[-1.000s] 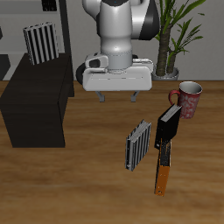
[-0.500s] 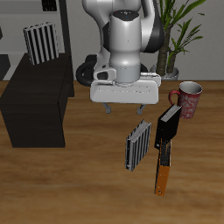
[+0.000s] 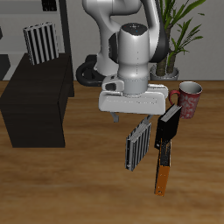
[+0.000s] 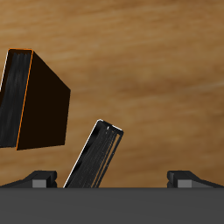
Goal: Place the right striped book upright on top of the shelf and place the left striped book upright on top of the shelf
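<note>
The left striped book [image 3: 138,146] stands tilted on the wooden table, and its edge shows in the wrist view [image 4: 94,157]. My gripper [image 3: 134,119] is open and empty, just above that book's top; it also shows in the wrist view [image 4: 112,179], where one of the fingers [image 4: 39,179] stands to each side of the book. The right striped book [image 3: 40,42] stands upright at the back of the black shelf [image 3: 35,101], on its flat top.
A black book with pale pages stands close beside the left striped book. An orange book [image 3: 162,171] lies nearer the front edge, and also shows in the wrist view. A red mug [image 3: 189,98] and a potted plant [image 3: 175,35] stand farther back.
My gripper has come down and toward the table's front, from above the table's middle to just over the left striped book. It stays open. The books have not moved.
</note>
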